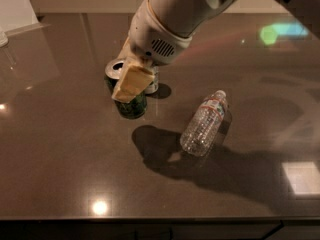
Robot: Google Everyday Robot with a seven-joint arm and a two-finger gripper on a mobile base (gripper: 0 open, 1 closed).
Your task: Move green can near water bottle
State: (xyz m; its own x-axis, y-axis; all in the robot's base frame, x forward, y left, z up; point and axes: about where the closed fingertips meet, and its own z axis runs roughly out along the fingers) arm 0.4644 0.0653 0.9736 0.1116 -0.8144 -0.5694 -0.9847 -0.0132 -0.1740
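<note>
- The dark glossy table fills nearly the whole view; a bright spot of reflected light sits at its 6 o'clock edge and a pale square at 4 o'clock.
- The white robot arm comes in from 1 o'clock and reaches down toward 8 o'clock, ending just left of centre.
- The water bottle lies on its side right of centre. Its white cap points to 1 o'clock and its base to 7 o'clock.
- The gripper sits at the arm's lower end, over the green can. One beige finger lies slantwise across the can's front, and the fingers are closed narrow around the can.
- The green can is held up off the table at 10 o'clock from the bottle, near it but apart. Its silver top shows at the upper left, and its shadow falls on the table at 5 o'clock, apart from its base.
- A white can stands just behind the green can at 1 o'clock, partly hidden by the arm.
</note>
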